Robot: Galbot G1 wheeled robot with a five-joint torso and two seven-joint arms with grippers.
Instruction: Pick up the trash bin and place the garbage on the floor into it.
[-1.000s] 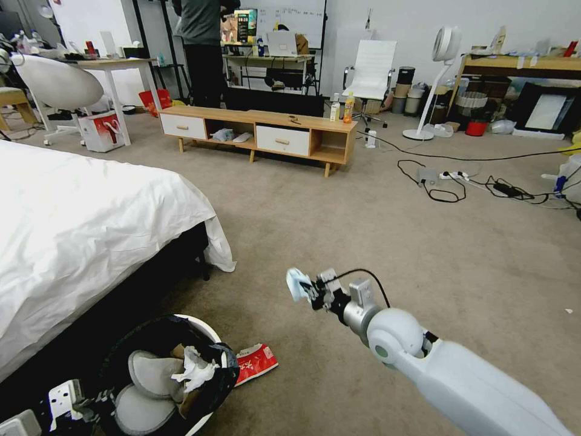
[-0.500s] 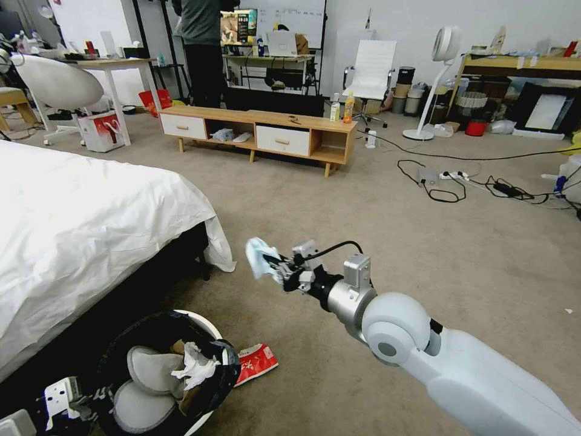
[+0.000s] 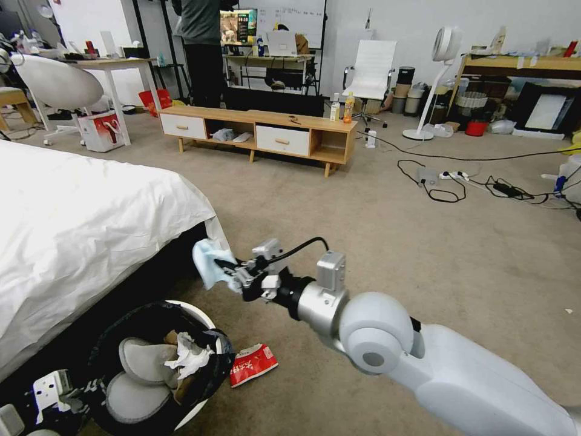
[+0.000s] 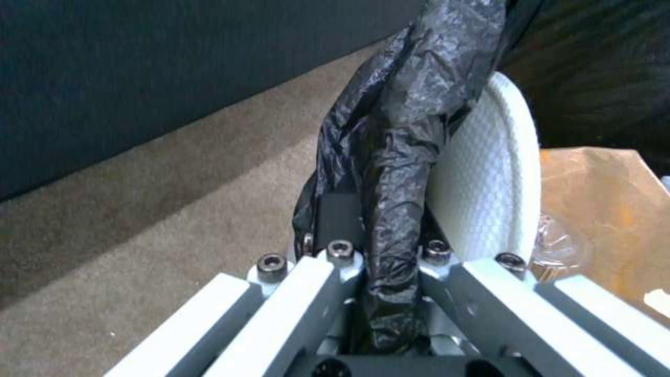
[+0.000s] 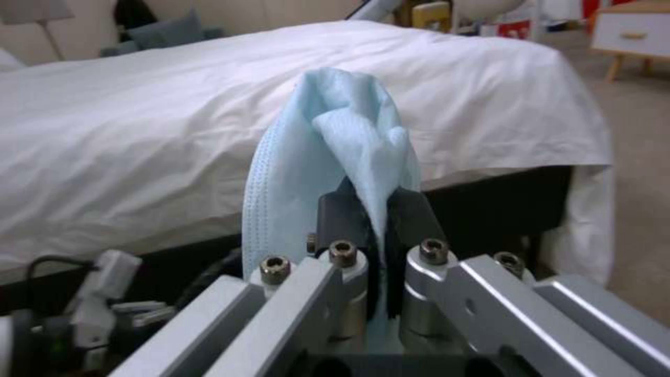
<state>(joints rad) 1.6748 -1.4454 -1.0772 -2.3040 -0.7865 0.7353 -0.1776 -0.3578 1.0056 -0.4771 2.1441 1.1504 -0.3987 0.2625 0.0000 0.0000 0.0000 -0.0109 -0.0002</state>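
Bin (image 3: 200,315) hangs from our left claw (image 4: 370,251), clamped on its liner; right claw (image 3: 227,270) pinches the mask (image 3: 207,261) above it.

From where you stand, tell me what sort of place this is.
Probably a lab or office staged as a bedroom: a white-sheeted bed and low wooden cabinet share the carpet with desks, a whiteboard and loose cables.

Bright, even indoor light; soft wrist views; bowed head-view edges
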